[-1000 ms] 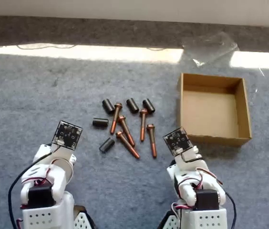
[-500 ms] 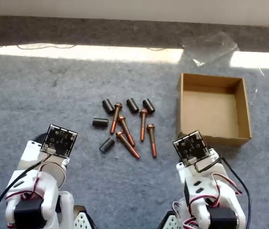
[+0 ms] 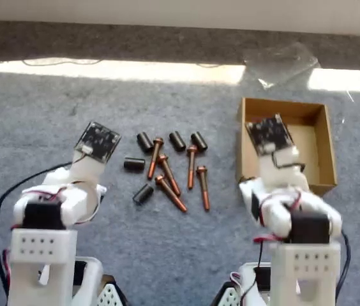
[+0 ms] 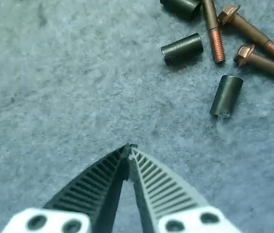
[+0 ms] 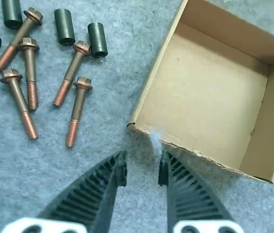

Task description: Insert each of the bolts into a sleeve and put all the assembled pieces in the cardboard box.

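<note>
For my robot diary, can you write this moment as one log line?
left gripper: shut, empty | right gripper: open, empty | bolts: loose on carpet | sleeves: loose | box: empty

The high view looks down over the table (image 3: 39,115), while both wrist views (far closer) share its bolts (image 3: 191,169).

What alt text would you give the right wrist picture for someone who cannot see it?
An open gripper hangs over grey carpet by a corner of an open-topped cardboard box; five copper bolts and dark sleeves lie loose beside it.
</note>
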You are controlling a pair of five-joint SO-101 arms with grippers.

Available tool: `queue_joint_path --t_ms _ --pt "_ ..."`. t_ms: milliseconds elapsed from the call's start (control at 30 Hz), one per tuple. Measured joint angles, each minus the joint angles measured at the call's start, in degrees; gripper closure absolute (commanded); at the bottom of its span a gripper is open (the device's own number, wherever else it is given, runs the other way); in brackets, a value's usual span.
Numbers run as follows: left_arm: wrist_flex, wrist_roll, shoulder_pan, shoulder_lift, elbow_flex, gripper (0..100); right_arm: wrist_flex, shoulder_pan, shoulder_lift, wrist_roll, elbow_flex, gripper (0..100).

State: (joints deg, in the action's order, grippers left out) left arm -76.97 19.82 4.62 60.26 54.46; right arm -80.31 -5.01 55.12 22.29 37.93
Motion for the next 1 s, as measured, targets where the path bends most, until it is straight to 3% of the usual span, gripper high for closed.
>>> queue_joint_path --t_ms 300,533,1000 --pt "9.4 -10.2 -3.9 -19.8 -0.4 99 -6.7 -6.1 -31.3 -0.4 -18.0 88.9" --pt "14.5 -16.5 -4.0 -30.8 -0.4 86 -10.3 -9.1 -51.6 -0.4 -34.1 82.5" --pt "20.5 -17.7 3.4 -33.4 -0.4 84 -10.6 -15.2 -81.3 -0.4 -63.4 81.3"
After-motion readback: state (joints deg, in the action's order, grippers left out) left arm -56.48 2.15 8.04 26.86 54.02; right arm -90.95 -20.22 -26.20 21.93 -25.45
